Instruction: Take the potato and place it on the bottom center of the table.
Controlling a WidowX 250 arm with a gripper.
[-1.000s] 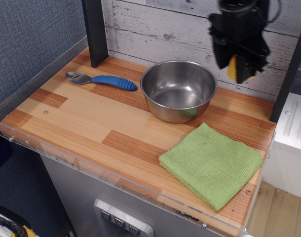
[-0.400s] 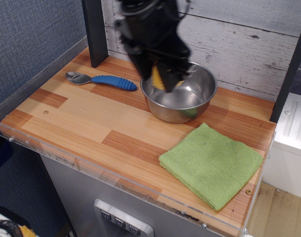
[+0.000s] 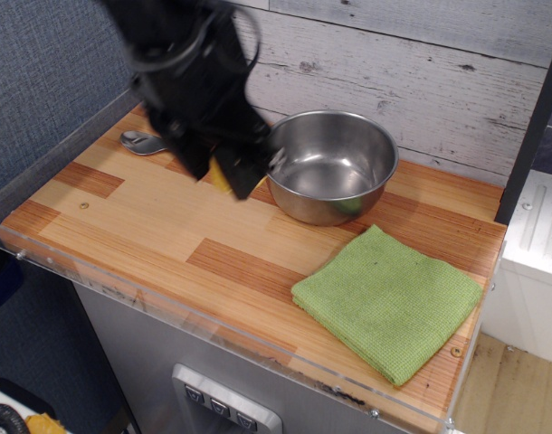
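Pick is done: the gripper (image 3: 229,174) is clamped on the potato (image 3: 221,175), only a yellow sliver of it visible between the dark fingers. The arm is blurred, so exact contact is hard to read, but the potato looks held, not resting. It hangs over the table (image 3: 158,221), just left of the bowl (image 3: 328,165) and in front of the spoon (image 3: 141,141), whose handle the arm hides. The cloth (image 3: 387,301) lies at the front right, untouched.

Left to do, as a judgement: carry the potato forward to the front middle of the table, the bare planks between the cloth and the left edge, then lower and let go. The transport looks roughly half done; the place has not started.

Against the earlier frames: a second ago the gripper was high at the back right, beyond the bowl, with the potato already in it. Shortly before now it was over the bowl. Now it has crossed to the bowl's left side and is still at about the same height. The grip on the potato is unchanged. Bowl, spoon and cloth have not moved; the spoon's blue handle, visible before, is now covered by the arm.
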